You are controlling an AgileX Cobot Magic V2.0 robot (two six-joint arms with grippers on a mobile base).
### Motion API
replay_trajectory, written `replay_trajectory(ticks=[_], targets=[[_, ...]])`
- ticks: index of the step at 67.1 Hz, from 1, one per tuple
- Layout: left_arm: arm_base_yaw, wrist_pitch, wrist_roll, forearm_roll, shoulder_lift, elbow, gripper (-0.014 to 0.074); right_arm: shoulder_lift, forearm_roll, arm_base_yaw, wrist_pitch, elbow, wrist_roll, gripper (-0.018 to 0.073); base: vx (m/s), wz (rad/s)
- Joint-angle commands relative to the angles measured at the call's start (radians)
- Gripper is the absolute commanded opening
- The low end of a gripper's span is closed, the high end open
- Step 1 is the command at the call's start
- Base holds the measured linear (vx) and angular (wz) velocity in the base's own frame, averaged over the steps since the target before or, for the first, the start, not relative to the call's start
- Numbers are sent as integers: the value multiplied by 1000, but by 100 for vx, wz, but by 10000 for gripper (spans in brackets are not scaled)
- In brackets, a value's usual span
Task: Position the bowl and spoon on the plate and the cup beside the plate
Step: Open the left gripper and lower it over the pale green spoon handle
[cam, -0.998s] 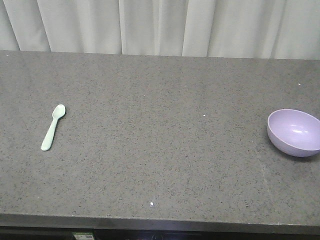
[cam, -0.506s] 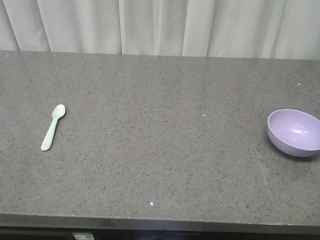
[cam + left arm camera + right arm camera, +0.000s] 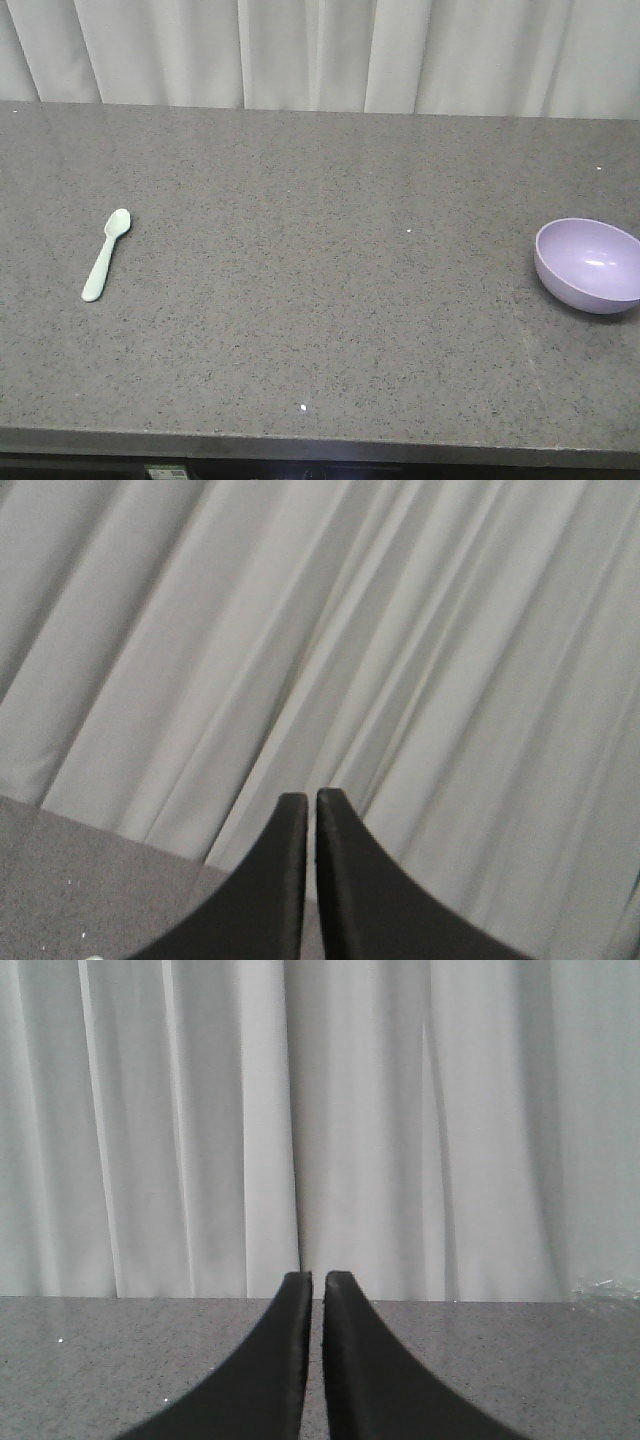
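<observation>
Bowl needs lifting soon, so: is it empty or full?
Empty: the bowl shows only bare lilac inside, plus a small glare.

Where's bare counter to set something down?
Widest bare patch: the speckled grey countertop between the mint-green plastic spoon and the round lilac plastic bowl. Also the strip behind both, up to the white curtain. Nowhere crowded.

The counter (image 3: 320, 330) looks like speckled grey stone, smooth with a faint sheen. The spoon (image 3: 106, 254) and bowl (image 3: 588, 265) are smooth plastic, mostly matt, and the curtain (image 3: 320, 50) is soft cloth.
</observation>
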Motion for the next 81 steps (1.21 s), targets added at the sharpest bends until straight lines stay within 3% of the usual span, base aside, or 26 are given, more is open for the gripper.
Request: replay_trajectory(ticks=[1, 10, 22, 35, 44, 54, 67, 71, 76, 81], targets=[[-3, 64, 75, -8, 96, -92, 66, 30, -3, -5, -67, -32, -22, 102, 0, 0], [-3, 151, 123, -8, 264, -217, 182, 62, -3, -5, -76, -32, -22, 273, 0, 0], [-3, 170, 124, -10, 407, -303, 367, 68, -3, -5, -159, -32, -22, 508, 0, 0], [-3, 143, 171, -8, 503, -310, 426, 68, -2, -5, -182, -32, -22, 561, 0, 0], [-3, 206, 178, 10, 632, -416, 426, 68, 5, -5, -182, -32, -21, 561, 0, 0], [-3, 320, 121, 145, 813, -633, 422, 68, 5, -5, -179, -32, -21, 561, 0, 0], [-3, 456, -129, 546, 1032, -844, 418, 68, 5, -5, -172, -32, -21, 561, 0, 0], [-3, 476, -189, 624, 1083, -875, 418, 68, 5, -5, -168, -32, -21, 561, 0, 0], [-3, 487, -235, 678, 1146, -884, 418, 68, 5, -5, -158, -32, -21, 561, 0, 0], [-3, 488, -245, 679, 1202, -884, 418, 68, 5, -5, -145, -32, -21, 561, 0, 0]])
